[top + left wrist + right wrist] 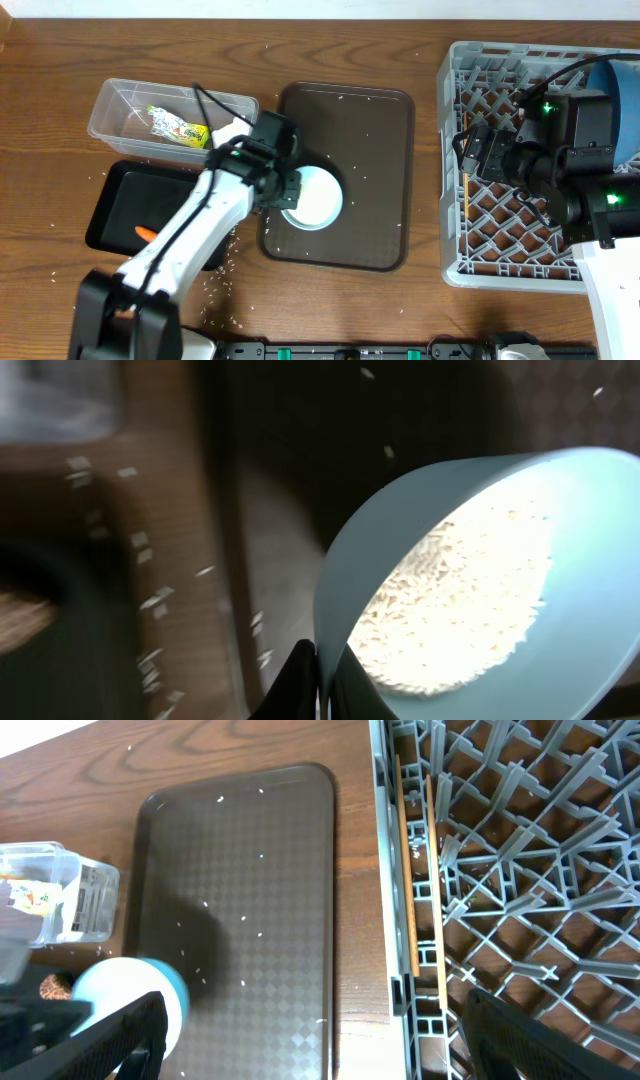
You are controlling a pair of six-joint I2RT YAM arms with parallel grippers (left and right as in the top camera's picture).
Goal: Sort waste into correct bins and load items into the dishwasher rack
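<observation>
My left gripper (287, 190) (323, 665) is shut on the rim of a light-blue cup (470, 580) (313, 197) tilted over the brown serving tray's left part. White rice (455, 600) fills the cup. My right gripper (470, 150) (330, 1050) hangs open and empty over the left edge of the grey dishwasher rack (500, 240) (520, 840). Thin wooden chopsticks (408, 870) lie in the rack along its left wall. A dark-blue plate (625, 100) stands at the rack's far right, partly hidden by the right arm.
The clear tub (120, 115) at the back left holds a yellow-green wrapper (178, 127). In front of it, the black tray (115, 205) holds an orange carrot (146, 233). The brown serving tray (380, 150) lies mid-table. Rice grains (225, 265) are scattered on the tray and wood.
</observation>
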